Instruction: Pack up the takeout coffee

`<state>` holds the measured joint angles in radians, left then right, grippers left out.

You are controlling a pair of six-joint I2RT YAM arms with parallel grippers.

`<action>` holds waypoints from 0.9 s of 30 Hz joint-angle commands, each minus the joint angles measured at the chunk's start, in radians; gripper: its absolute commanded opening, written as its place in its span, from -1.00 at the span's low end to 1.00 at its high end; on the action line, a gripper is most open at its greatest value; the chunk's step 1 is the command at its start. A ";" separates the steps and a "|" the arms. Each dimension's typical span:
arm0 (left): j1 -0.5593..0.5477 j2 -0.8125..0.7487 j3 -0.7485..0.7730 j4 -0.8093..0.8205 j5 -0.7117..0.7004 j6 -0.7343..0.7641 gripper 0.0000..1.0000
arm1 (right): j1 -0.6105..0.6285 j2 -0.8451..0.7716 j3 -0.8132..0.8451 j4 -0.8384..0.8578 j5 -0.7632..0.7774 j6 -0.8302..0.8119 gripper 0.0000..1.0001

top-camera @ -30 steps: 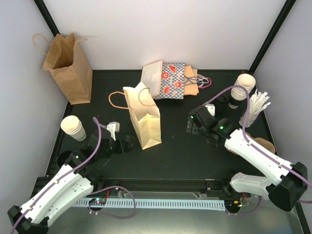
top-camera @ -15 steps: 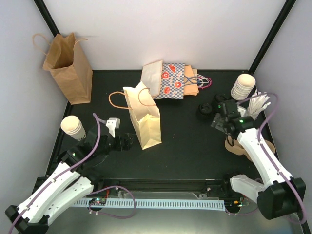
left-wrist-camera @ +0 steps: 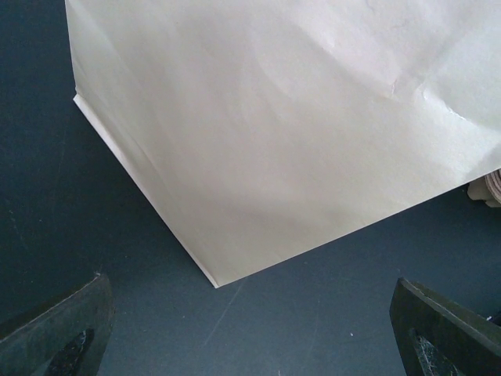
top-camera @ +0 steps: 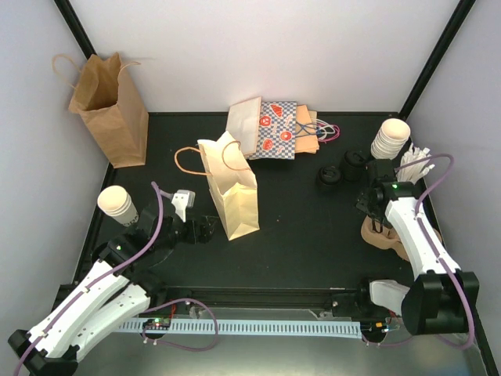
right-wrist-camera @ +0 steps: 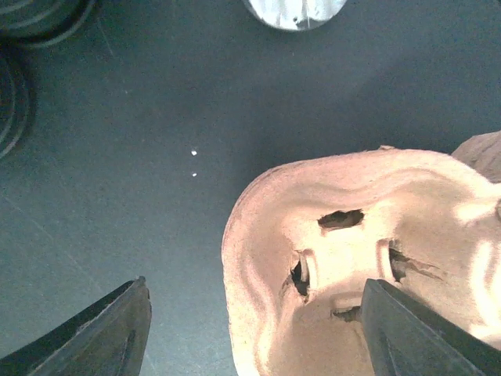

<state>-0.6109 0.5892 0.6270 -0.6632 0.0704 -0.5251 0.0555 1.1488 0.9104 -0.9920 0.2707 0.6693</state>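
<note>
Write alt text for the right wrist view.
A tan pulp tray lies on the dark table under the right gripper, whose jaws stand open, one finger over the tray and one over bare table. Black lids show at the top left, and a white round shape is cut off by the top edge.

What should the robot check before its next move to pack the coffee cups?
1. Is the left gripper open and empty: ok.
2. Is the right gripper open with nothing held: ok.
3. Is the cream bag standing upright: ok.
4. Is that bag's mouth wide enough for cups: cannot tell.
5. Are the right cup stack and the left cup stack upright: ok.
6. Is a cup picked up: not ok; the right gripper hangs over the brown pulp carrier.
</note>
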 commanded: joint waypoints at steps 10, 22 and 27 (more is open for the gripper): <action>-0.003 -0.012 0.028 0.004 0.002 0.022 0.97 | -0.003 0.106 0.032 0.004 -0.035 -0.019 0.22; -0.003 -0.009 0.027 0.007 0.004 0.023 0.98 | -0.003 0.135 0.023 0.007 -0.040 -0.011 -0.06; -0.003 -0.009 0.025 0.011 0.003 0.023 0.98 | -0.004 0.131 0.030 -0.003 -0.034 -0.011 -0.11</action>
<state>-0.6109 0.5888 0.6270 -0.6624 0.0711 -0.5220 0.0555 1.2819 0.9157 -0.9909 0.2295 0.6556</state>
